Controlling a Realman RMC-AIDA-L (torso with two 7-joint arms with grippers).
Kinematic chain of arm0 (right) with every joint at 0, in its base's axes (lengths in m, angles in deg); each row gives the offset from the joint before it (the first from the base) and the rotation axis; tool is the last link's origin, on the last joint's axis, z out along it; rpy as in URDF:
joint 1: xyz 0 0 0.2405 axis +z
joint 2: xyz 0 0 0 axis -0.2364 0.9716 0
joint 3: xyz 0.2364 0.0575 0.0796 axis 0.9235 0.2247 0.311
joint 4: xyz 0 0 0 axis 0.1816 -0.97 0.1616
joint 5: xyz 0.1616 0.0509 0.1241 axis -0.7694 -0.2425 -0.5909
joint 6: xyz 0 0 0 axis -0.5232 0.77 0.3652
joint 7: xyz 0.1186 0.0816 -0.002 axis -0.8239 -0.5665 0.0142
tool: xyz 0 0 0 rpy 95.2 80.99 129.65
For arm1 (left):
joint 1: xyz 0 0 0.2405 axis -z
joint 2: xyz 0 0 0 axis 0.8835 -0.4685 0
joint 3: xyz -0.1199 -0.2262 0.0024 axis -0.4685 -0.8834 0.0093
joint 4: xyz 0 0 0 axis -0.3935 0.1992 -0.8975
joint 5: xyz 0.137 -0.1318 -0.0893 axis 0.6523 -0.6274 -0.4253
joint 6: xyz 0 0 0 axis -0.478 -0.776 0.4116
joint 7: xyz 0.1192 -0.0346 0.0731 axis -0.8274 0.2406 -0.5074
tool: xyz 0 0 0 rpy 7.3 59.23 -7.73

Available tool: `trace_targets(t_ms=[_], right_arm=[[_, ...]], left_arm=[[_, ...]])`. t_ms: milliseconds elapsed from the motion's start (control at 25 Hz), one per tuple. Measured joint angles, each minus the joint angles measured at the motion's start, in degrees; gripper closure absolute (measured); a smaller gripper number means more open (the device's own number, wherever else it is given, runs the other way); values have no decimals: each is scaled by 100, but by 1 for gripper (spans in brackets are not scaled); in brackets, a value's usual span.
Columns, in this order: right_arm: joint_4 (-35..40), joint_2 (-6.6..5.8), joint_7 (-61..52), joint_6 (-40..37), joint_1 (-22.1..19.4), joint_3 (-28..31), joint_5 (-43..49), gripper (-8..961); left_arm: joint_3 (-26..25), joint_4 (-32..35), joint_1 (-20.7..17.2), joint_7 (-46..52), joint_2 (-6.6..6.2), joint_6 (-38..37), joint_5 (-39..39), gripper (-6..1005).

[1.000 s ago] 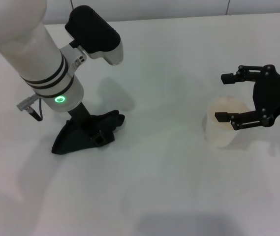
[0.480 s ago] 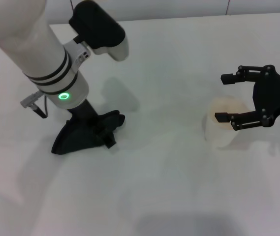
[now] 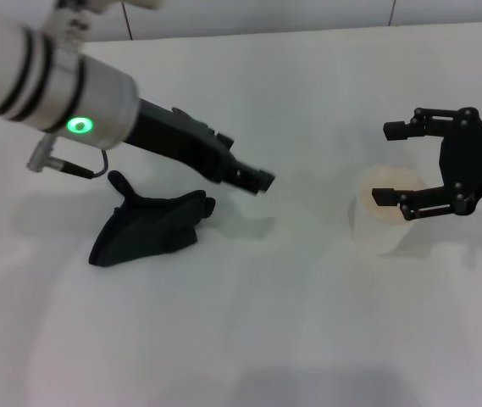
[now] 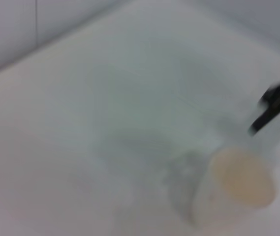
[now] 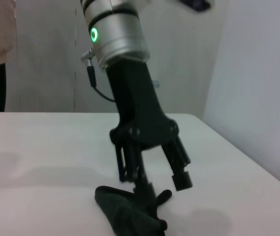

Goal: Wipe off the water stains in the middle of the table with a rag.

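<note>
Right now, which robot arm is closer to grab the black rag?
The left one, probably. Its gripper hangs open just above the rag. The right gripper is far off, open above the paper cup.

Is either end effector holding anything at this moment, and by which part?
Nothing is held. The left end effector is open, raised off the rag lying on the table. The right end effector is open over the paper cup.
</note>
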Motion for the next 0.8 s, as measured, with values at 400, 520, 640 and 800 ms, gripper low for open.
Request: trace_targets(t_ms=[400,520,640,800], right_arm=[[-46,8,-121,-14,-10,8,-8,108],[-85,9,-200,13,-11,-4,-5,108],[-145,9,-210,19,-21,-17,0,108],[-189,9,-212,4,-43,-25,-3,108]], left_arm=[[-847,-634,-1462,-2397,-26,-334,-2591,133],[-963,-1049,-1725,-3286,-22,-509,-2774,135],[-985,-1712,-1965,-4459,-12,-495,-3111,136],[-1145,-2750,-2140,-6247,-11,-468,-3715,135]])
